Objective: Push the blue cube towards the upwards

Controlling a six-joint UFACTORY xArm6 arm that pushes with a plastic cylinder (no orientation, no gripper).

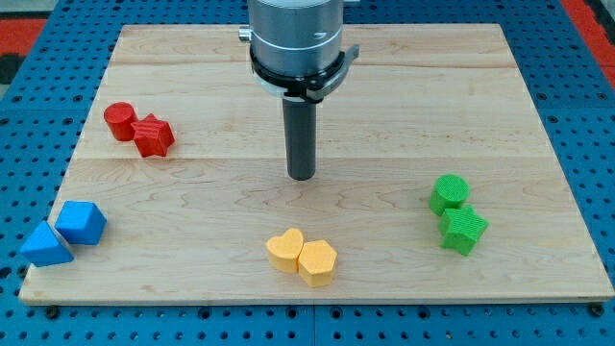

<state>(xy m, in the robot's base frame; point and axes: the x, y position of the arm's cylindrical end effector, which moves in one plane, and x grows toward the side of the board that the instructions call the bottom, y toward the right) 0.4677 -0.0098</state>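
Eight blocks sit paired up around the wooden counter (384,115), which leaves the middle bare, and that bare middle is where my tip (302,177) is parked, well apart from everything. No claw on this rig at all, just the straight rod, so open-or-closed isn't a thing here.

The blue cube (82,222) sits at the near left corner, touching a blue triangular block (44,245) that's even closer to the edge on its left. Far left there's a red cylinder (120,121) pressed up against a red star-ish block (153,135). Near the middle edge are a yellow heart and a yellow hexagon side by side, and on the right a green cylinder (449,193) sits just behind a green star-ish block (463,231).

My guess on why the tip sits where it does: centre of the board is neutral ground, nothing gets bumped. To shove the cube toward the far edge I'd need to swing round to its near side first, and there's not much room between it and the counter's edge. The triangle touching it could easily get dragged along, and the red pair sits roughly in the path further up
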